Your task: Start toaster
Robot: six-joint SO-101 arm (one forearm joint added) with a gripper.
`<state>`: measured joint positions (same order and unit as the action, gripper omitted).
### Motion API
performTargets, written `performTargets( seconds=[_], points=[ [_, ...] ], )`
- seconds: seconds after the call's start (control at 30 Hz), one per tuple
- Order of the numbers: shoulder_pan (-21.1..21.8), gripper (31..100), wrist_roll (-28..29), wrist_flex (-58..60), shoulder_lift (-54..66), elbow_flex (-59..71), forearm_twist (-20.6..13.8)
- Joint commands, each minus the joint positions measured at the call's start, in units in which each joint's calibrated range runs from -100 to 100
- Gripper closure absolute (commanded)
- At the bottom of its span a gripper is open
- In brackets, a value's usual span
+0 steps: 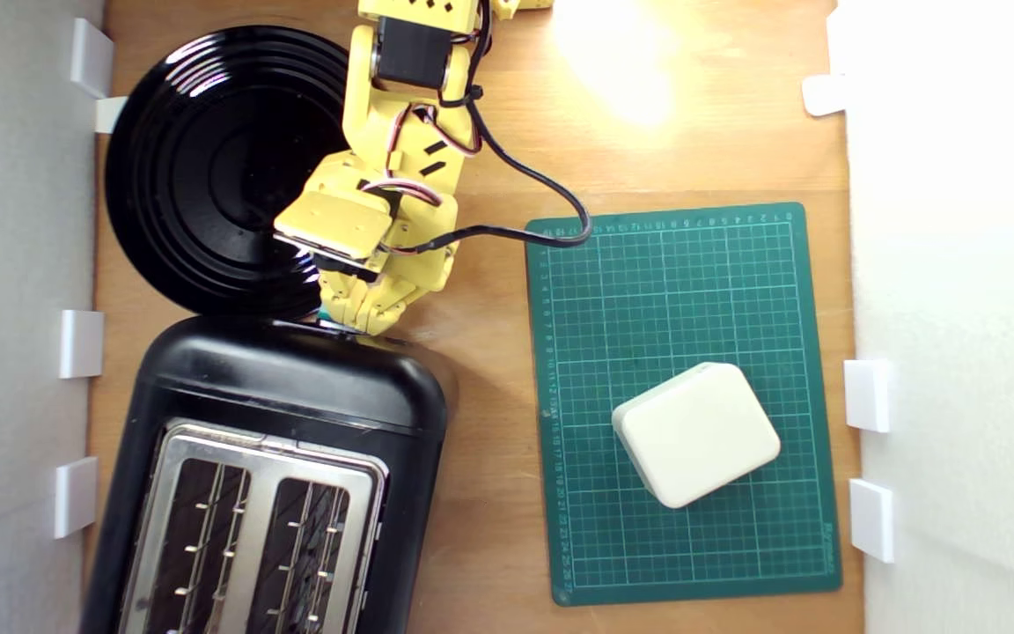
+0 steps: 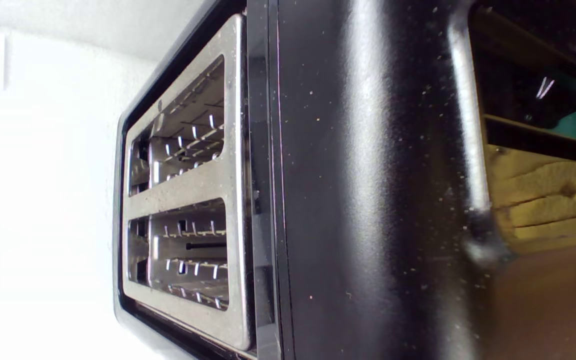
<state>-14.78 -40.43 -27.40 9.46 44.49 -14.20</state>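
Right, I'm down at the toaster [image 1: 269, 475], which sits at the lower part of the exterior view's left, just below the black plate [image 1: 208, 167]. My gripper [image 1: 357, 321] is tucked against its near end wall, right where a sliver of the teal lever [image 1: 325, 314] peeks out. From here I can't tell how far apart the jaws stand or whether they have anything; the arm's own body hides them from above, and the wrist view gives me mostly glossy black shell. The lever [image 2: 570, 125] shows there only as a teal patch at the edge. I'd judge the toaster heavy and rigid, so it should stay put, but that shiny casing looks slippery. The lever is the only place to work: small, stiff, probably sprung, so press squarely on top
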Motion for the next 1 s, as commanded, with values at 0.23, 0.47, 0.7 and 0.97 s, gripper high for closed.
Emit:
performTargets(
  seconds=[0.23, 0.47, 0.7, 0.97],
  points=[
    [-1.65, 98.8, 0.29, 1.15, -11.13, 5.63, -0.15],
    [-1.89, 98.9, 0.35, 9.97, -11.13, 9.81, -0.15],
    [-2.60, 98.9, -0.02, 9.97, -10.46, 9.26, -0.24],
    [-2.60, 98.9, 0.19, 9.63, -10.13, 7.54, 0.13]
  ],
)
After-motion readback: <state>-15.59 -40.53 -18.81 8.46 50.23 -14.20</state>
